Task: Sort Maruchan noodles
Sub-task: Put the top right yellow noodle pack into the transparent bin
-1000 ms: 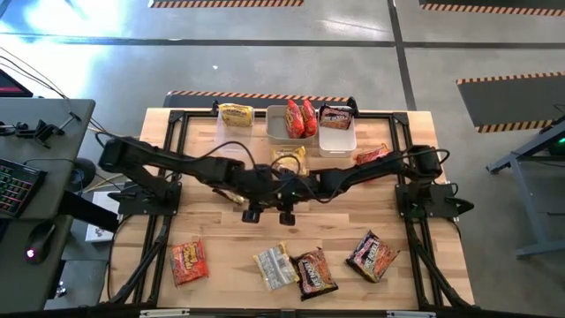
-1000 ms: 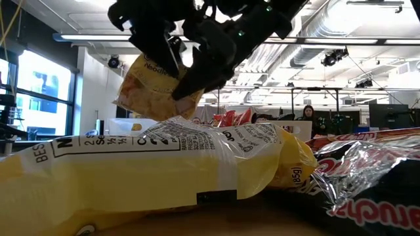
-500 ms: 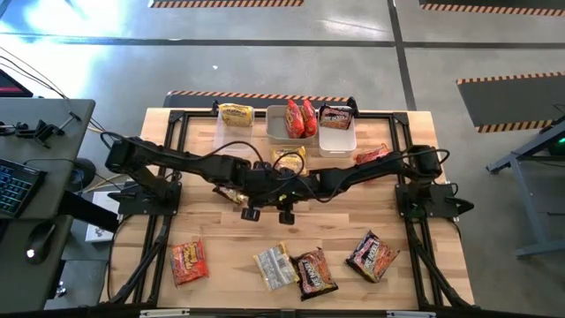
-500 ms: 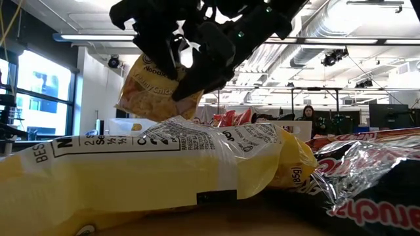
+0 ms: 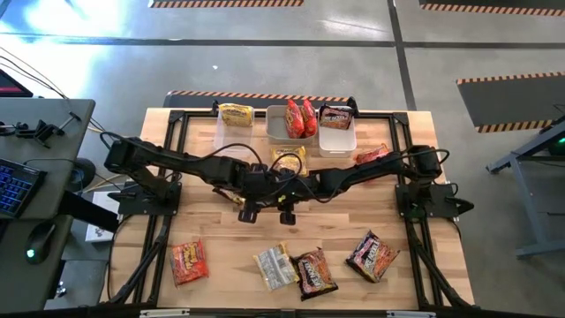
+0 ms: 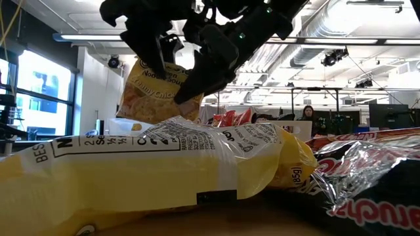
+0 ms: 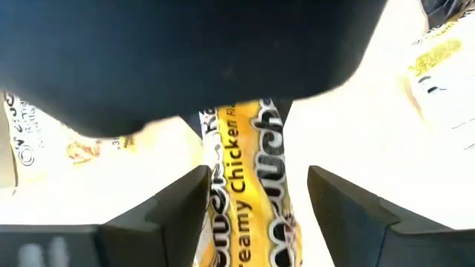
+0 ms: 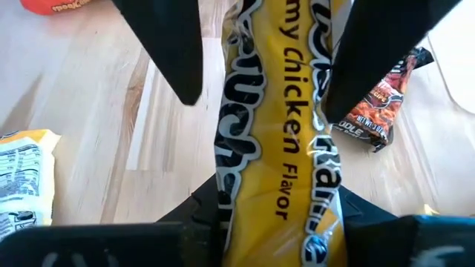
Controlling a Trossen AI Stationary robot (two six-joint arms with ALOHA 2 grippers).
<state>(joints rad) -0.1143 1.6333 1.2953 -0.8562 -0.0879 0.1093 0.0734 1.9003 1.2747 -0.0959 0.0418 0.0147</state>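
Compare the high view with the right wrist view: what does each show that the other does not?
Only the high view shows the whole layout: the three tubs at the table's far edge, the four packets along the near edge, and both arms meeting mid-table. Of the two, only the right wrist view shows the print on the yellow packet, reading "Chicken Flavor", with the other arm's dark fingers beyond it. Both show the wooden table.
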